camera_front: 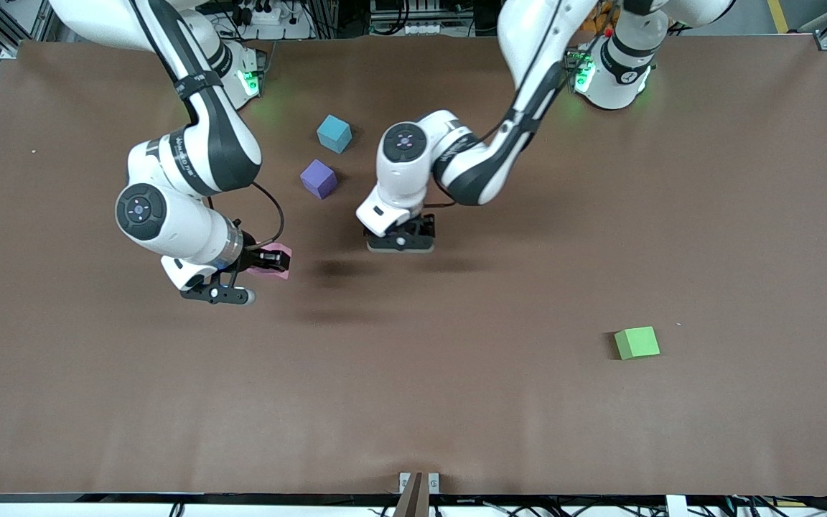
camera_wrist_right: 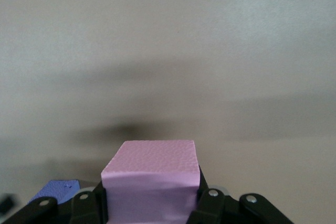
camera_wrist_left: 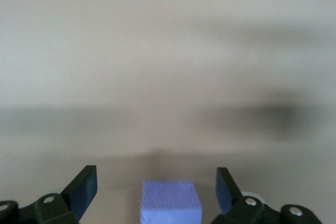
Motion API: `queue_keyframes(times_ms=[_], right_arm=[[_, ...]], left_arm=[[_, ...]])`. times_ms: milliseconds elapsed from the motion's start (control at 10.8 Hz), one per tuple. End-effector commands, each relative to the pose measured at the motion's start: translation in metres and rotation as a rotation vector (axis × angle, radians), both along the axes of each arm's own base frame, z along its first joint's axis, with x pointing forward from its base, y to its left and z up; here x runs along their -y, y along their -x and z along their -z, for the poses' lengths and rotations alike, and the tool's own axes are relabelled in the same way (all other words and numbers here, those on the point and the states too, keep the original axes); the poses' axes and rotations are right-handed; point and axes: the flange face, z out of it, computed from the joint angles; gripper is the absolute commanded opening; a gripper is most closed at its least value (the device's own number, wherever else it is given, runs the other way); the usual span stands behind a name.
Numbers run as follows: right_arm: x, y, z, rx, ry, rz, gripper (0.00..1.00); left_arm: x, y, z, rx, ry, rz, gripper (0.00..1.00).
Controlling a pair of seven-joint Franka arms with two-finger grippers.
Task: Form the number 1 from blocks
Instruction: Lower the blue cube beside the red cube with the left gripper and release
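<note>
Even overhead light leaves the table (camera_front: 456,402) bright and free of glare. Soft blurred shadows fall on it beneath both arms. Both wrist views are hazy, the surface ahead of the fingers out of focus.

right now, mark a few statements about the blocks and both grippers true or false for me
1. The right gripper is shut on a light pink block. True.
2. The left gripper grips a green block. False: its fingers are open, with a blue-violet block between them, untouched.
3. The green block lies nearer to the front camera than the cyan block. True.
4. The cyan block is stacked on the purple block. False: both rest on the table, apart, the purple one slightly nearer to the front camera.
5. The green block lies toward the right arm's end of the table. False: it lies toward the left arm's end.
</note>
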Motion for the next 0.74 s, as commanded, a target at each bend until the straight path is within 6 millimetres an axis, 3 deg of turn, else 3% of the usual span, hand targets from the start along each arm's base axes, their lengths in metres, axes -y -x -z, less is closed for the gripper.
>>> queue_keyframes(times_ms=[0, 93, 372, 651], right_arm=[[-0.053, 0.014, 0.013, 0.019, 0.002, -0.002, 0.47], [-0.076, 0.016, 0.024, 0.026, 0.007, -0.006, 0.47], [-0.149, 0.01, 0.057, 0.048, 0.036, -0.108, 0.47], [-0.214, 0.031, 0.089, 0.074, 0.052, -0.1, 0.47]], left_arm=[[-0.054, -0.042, -0.068, 0.059, 0.037, -0.055, 1.0], [-0.08, -0.06, -0.089, 0.075, 0.047, -0.037, 1.0], [-0.198, -0.112, -0.142, 0.031, -0.04, 0.072, 1.0], [-0.298, -0.12, -0.2, -0.039, -0.107, 0.125, 1.0]])
